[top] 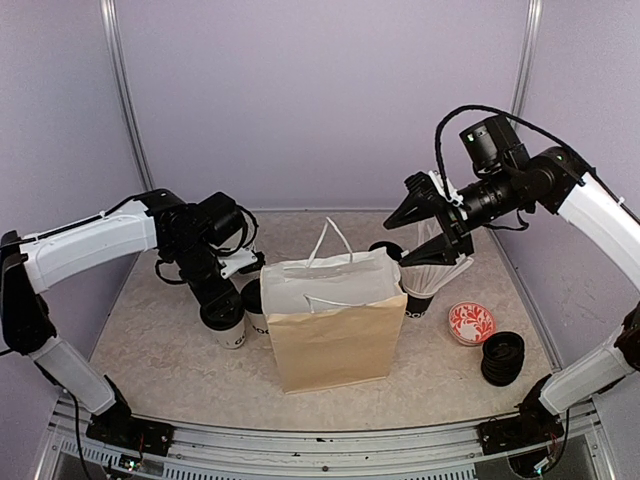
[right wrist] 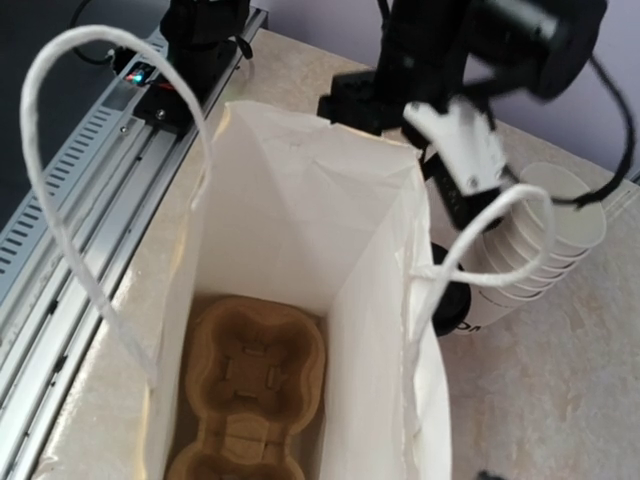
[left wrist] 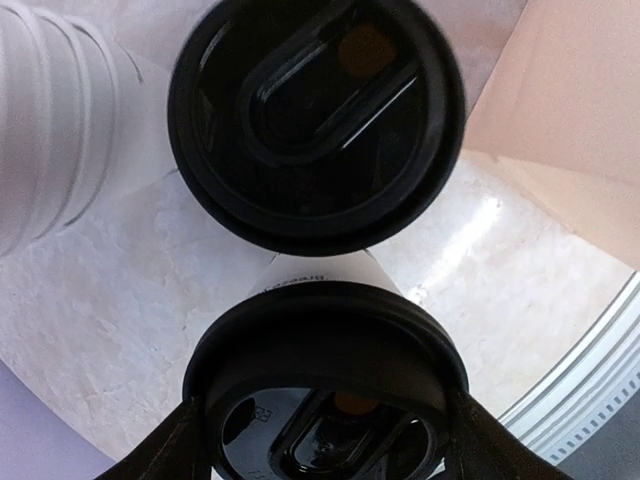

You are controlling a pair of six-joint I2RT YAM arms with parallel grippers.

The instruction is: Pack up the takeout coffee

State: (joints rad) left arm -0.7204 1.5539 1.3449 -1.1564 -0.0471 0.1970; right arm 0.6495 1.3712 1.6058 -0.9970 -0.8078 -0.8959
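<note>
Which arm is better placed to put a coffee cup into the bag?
Left. The left gripper straddles the lid of a lidded cup standing beside the paper bag. The right gripper hangs open, higher, at the bag's other side, holding nothing.

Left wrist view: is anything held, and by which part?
Left pincer straddles the round black plastic lid of the near white paper cup; grip cannot be told.
</note>
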